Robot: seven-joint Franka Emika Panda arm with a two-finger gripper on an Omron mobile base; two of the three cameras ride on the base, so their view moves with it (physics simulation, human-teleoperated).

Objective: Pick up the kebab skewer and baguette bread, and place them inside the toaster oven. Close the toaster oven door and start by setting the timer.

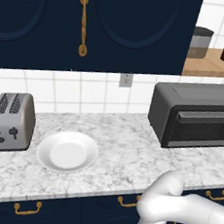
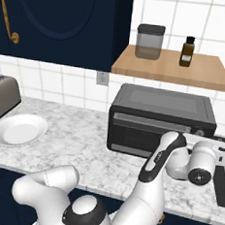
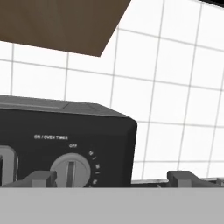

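My gripper [image 3: 111,177] hangs spread and empty before the timer knob [image 3: 73,171] on the toaster oven [image 2: 161,123]; next I should centre and pinch it.

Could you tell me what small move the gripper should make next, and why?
Probably ease forward and slightly left onto the timer knob: the toaster oven door looks closed, the plate is bare, and the open gripper sits right of the knob.

Both base views look forward and down from behind over the marble counter [image 1: 131,135], sharing the dark grey boxy toaster oven [image 2: 162,123]. The hand view faces the oven's round grey timer dial [image 3: 72,170] up close, lower left of frame.
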